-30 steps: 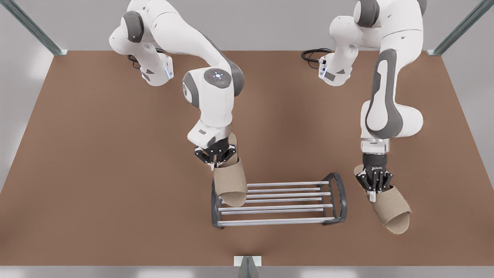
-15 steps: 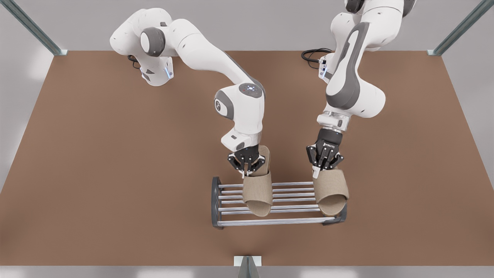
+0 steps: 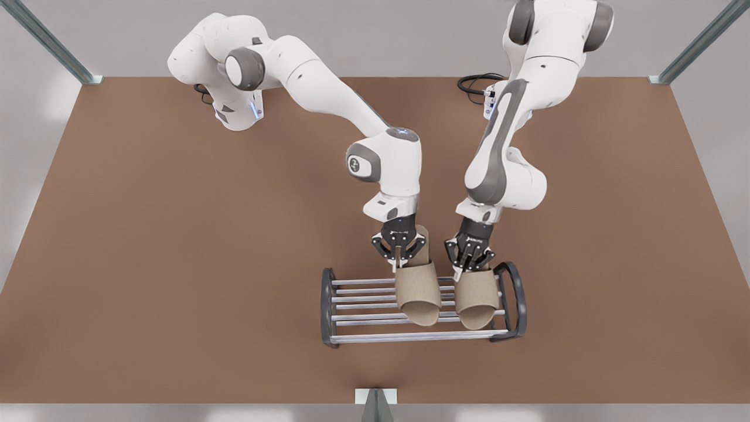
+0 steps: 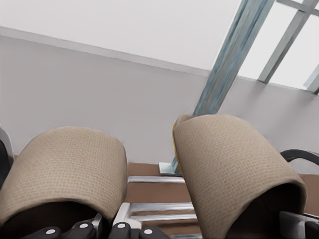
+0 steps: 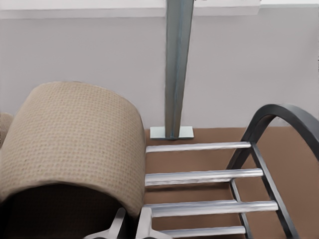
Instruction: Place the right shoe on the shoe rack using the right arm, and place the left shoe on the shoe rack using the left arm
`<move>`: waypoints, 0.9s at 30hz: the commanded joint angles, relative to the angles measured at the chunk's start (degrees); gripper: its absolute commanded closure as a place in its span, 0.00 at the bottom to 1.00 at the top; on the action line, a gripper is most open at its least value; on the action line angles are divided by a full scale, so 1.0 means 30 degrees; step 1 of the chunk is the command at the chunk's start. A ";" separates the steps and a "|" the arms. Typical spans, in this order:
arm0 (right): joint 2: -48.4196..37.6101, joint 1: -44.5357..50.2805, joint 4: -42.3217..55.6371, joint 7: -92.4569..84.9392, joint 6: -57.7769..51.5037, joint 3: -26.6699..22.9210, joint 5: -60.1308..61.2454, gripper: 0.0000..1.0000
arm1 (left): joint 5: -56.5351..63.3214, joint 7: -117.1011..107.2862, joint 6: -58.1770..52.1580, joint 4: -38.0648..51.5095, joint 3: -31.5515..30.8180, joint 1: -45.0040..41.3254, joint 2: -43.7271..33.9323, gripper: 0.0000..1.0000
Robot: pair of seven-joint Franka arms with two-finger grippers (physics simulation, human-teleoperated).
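Two tan open-toe slippers lie side by side over the silver bars of the shoe rack, on the half toward the front view's right. My left gripper is shut on the strap of the left shoe. My right gripper is shut on the right shoe, near the middle of the rack. The left wrist view has the held left shoe close up, the right shoe beside it and rack bars between. The right wrist view has the right shoe beside the bars.
The rack stands on a brown table, near its front edge. A metal post rises at that edge, just beyond the rack. A black cable lies by the base of the arm at the front view's right.
Both arms carried their slippers over the rack. The right shoe moved from the rack's left end toward the middle. The left shoe came in from beyond the rack's right end.
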 commanded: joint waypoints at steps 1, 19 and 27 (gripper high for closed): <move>0.0227 0.0021 -0.0010 0.2477 0.0635 -0.0004 -0.0990 0.79 | -0.0065 -0.5017 -0.0057 0.0011 0.0001 0.0004 0.0101 0.79; 0.1048 0.0021 0.0020 0.2301 0.0928 -0.0034 -0.2162 0.00 | -0.0123 -0.5486 -0.0087 0.0245 0.0031 0.0385 0.1566 0.79; -0.2929 0.0548 -0.4047 0.1893 0.0899 0.1544 -0.2803 0.00 | 0.0023 -0.5281 -0.0057 0.0304 0.0060 0.0561 0.1771 0.00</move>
